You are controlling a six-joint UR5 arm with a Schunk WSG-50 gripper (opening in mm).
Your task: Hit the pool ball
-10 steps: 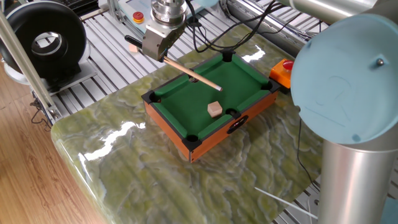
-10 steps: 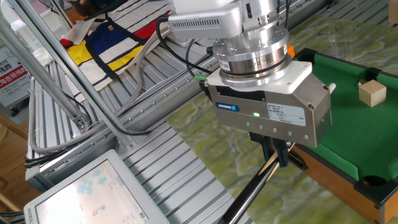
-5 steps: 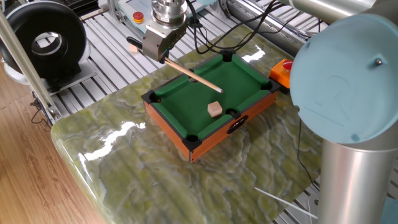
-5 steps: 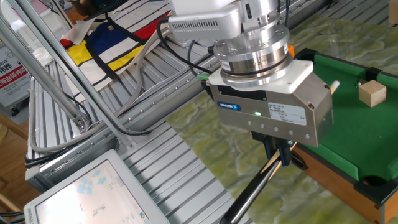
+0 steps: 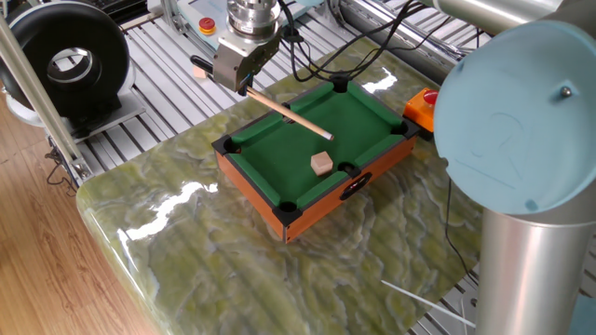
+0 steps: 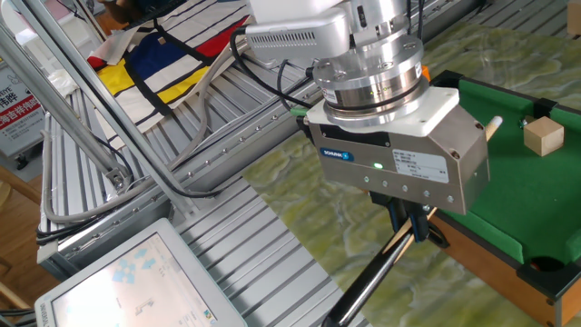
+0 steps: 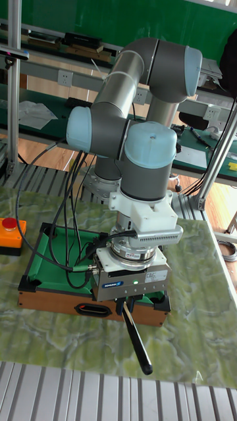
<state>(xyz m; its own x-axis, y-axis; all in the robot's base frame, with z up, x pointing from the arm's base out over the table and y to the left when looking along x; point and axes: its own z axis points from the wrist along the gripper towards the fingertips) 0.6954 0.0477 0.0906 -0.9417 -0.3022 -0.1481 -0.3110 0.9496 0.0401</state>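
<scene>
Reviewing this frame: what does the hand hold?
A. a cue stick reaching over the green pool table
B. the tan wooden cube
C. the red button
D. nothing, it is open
A: the hand is shut on the cue stick, whose tip reaches over the pool table; the tan cube lies free on the felt.

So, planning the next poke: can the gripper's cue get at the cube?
Probably yes. The cue, clamped in the gripper, ends just short of the cube, with only bare felt between them.
</scene>
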